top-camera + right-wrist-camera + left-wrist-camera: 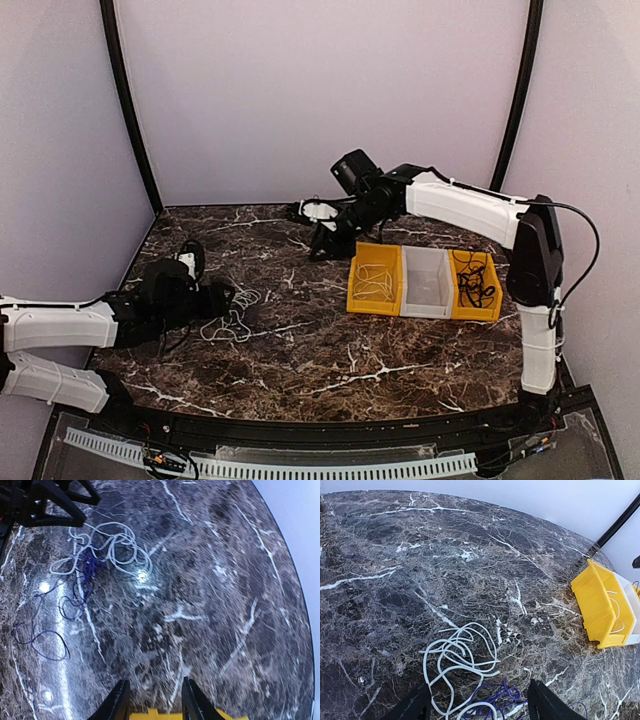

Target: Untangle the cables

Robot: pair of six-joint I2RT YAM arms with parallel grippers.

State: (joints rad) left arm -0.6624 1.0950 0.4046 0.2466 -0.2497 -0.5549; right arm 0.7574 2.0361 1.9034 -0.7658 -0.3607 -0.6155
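On the dark marble table [330, 350], the tangled cables [456, 649] lie just ahead of the left gripper [480, 684], whose jaws stand wide. The right gripper [154, 680], also parted, is well apart.

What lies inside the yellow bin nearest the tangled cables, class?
Loose white cables lie in that yellow bin. Whether anything sits beneath them cannot be seen.

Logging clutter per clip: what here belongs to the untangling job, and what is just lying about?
Job: white cable, purple cable tangled with it, left gripper open at them.
Lying about: left yellow bin holding white cords, white bin, right yellow bin holding black cords.
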